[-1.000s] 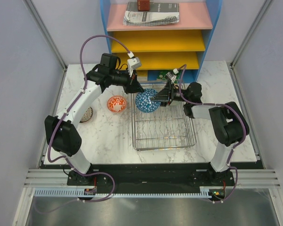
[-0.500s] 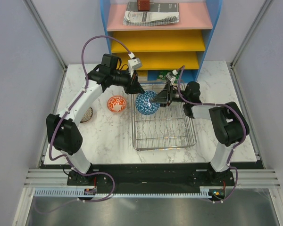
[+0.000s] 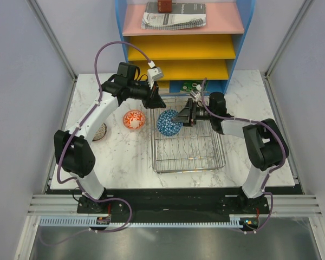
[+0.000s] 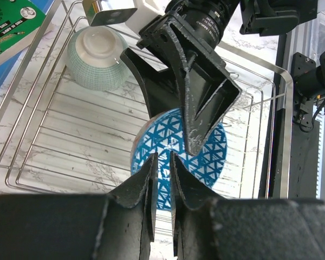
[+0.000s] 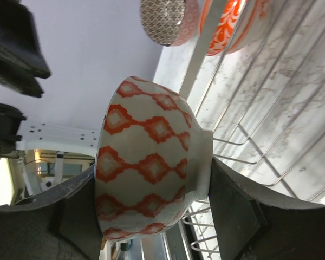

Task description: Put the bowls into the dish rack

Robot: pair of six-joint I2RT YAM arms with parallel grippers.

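My right gripper [image 3: 180, 116] is shut on a bowl [image 3: 168, 123] and holds it roughly level, open side up, over the far left corner of the dish rack [image 3: 189, 157]. The bowl shows blue triangles in the left wrist view [image 4: 206, 162] and white with red-orange diamonds in the right wrist view [image 5: 146, 162], gripped between rim and foot. My left gripper [image 3: 156, 102] is almost shut, empty, just left of and above the bowl. A pale green bowl [image 4: 95, 62] sits upside down in the rack. A red-orange bowl [image 3: 134, 119] and a grey-brown bowl [image 3: 100, 131] stand on the table left of the rack.
A blue-framed shelf unit [image 3: 184, 43] with yellow and pink trays stands behind the rack. A green book [image 3: 190, 86] lies at its foot. The marble table [image 3: 124, 157] has walls close on both sides.
The right gripper has lowered the blue bowl and brought it slightly nearer over the rack. The left gripper has hardly moved.
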